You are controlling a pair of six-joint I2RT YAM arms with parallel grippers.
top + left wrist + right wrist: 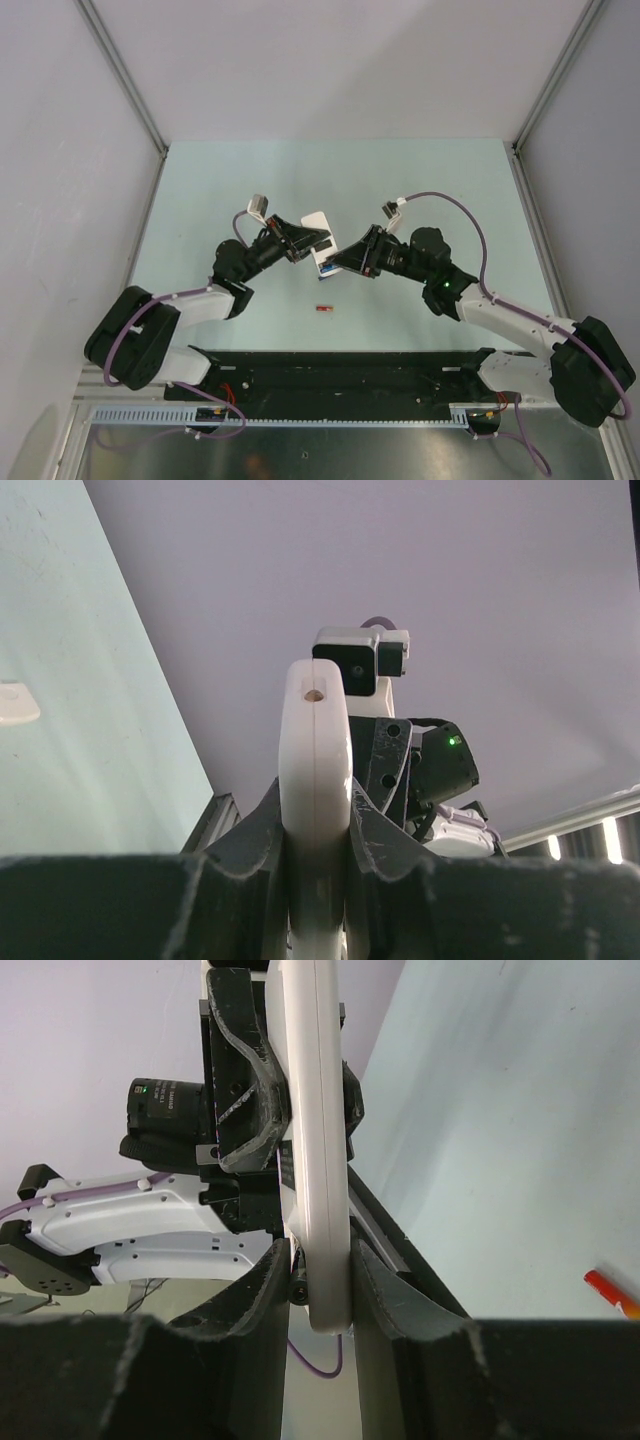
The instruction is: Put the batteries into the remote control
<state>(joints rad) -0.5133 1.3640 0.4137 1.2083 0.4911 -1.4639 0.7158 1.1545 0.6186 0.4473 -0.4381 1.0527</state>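
Top cam: high, from behind, looks down on worktop (pixel 420 180). Wrist cams: v. close, facing, share remote control (pixel 315 780).

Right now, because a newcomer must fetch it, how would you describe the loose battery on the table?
On the pale green table, look beyond the black rail at the near edge. The battery lies alone: a tiny red cylinder, unlike the white remote control held farther back.

Both arms bend inward toward each other, the left gripper (pixel 306 241) and right gripper (pixel 336 261) nearly meeting, each pinching an opposite end of the remote (pixel 317 222).
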